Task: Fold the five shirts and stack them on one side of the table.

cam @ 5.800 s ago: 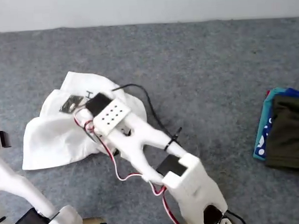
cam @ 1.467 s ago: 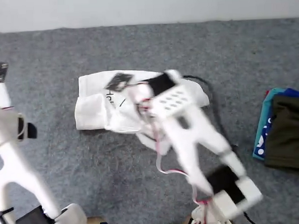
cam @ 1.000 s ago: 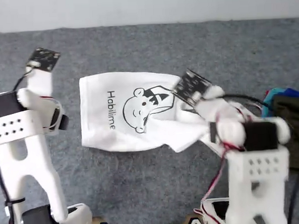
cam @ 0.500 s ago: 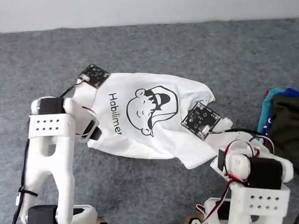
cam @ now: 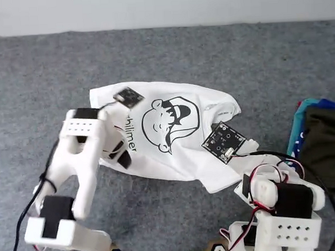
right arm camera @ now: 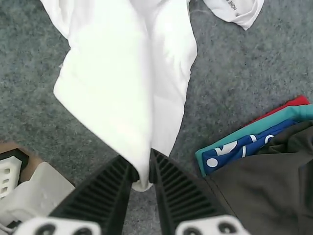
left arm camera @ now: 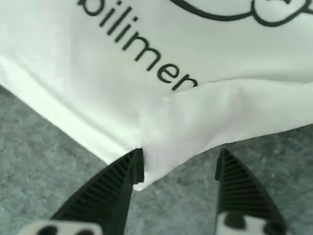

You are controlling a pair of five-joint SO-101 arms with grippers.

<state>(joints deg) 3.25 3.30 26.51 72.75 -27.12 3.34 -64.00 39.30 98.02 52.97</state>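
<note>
Two grippers are sitting at your white shirt point(cam: 174, 158): the left gripper point(left arm camera: 181, 161) is hovering spread wide over its edge, the right gripper point(right arm camera: 142, 169) is pinching its corner.

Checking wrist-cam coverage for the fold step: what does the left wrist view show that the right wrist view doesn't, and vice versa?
Left wrist view adds: the black lettering printed on the white shirt, and the left gripper open over a corner of that shirt.
Right wrist view adds: the right gripper shut on a fold of the shirt, the collar tag, and the stack of folded shirts off to one side.
Both share: the white shirt and the grey mat under it.
</note>
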